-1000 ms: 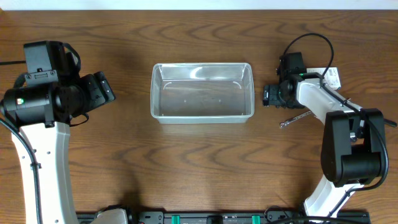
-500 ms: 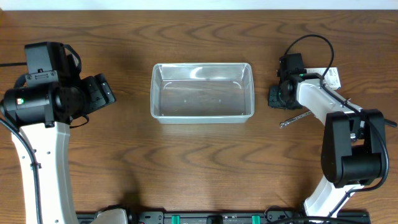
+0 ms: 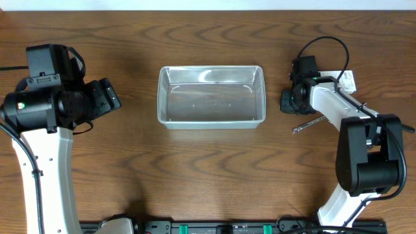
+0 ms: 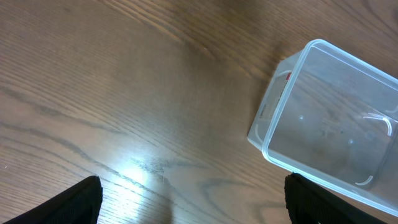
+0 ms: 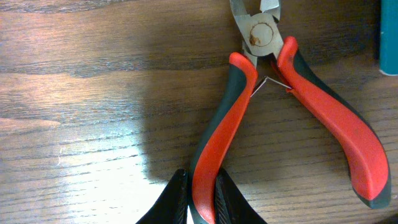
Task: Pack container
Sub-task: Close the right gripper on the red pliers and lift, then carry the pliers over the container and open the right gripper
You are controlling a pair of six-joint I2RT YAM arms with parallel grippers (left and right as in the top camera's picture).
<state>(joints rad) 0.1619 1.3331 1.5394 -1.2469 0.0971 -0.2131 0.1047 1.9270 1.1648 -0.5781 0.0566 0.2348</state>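
Observation:
The clear plastic container (image 3: 160, 97) stands empty mid-table; its left end shows in the left wrist view (image 4: 273, 118). Red-and-black pliers (image 5: 323, 112) lie flat on the wood right of the tub. My right gripper (image 3: 288, 101) is low over them, and its fingers (image 5: 180, 186) are shut on the left handle, while the other handle lies free. My left gripper (image 3: 110, 96) hovers left of the tub, open (image 4: 193, 186), with only bare wood between its fingers (image 4: 81, 196).
A thin metal tool (image 3: 307, 123) lies on the wood just in front of my right gripper. A small blue-and-white box (image 3: 348, 78) sits behind the right arm, its teal edge (image 5: 388, 31) beside the pliers.
My right gripper has closed from wide open onto the pliers' left handle and shifted slightly right. The left arm has not moved.

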